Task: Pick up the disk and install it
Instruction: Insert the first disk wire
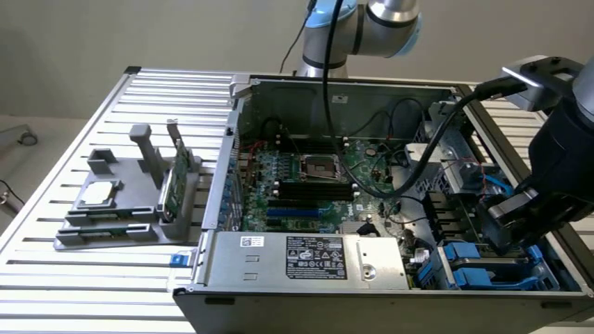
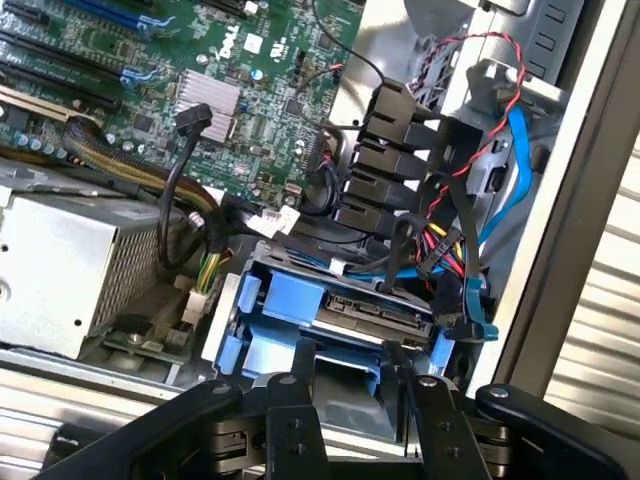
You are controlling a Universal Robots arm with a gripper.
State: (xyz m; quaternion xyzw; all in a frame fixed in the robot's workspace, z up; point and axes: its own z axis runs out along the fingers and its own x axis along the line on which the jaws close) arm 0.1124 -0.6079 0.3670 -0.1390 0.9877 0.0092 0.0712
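- Open computer case (image 1: 371, 94): inside sit a green motherboard (image 1: 307, 174) and a boxy grey sheet-metal power supply (image 1: 307, 261).
- Just beside the power supply, a blue plastic bay (image 2: 285, 300) cradles the disk (image 2: 375, 312), silver-grey, with its connector edge showing.
- The gripper (image 2: 350, 355) hangs over that bay with its black fingers apart. Touching the disk? Can't tell.

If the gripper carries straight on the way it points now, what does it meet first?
Most likely the disk in its blue rails, in the bay directly ahead of the gripper; depth is hard to judge.
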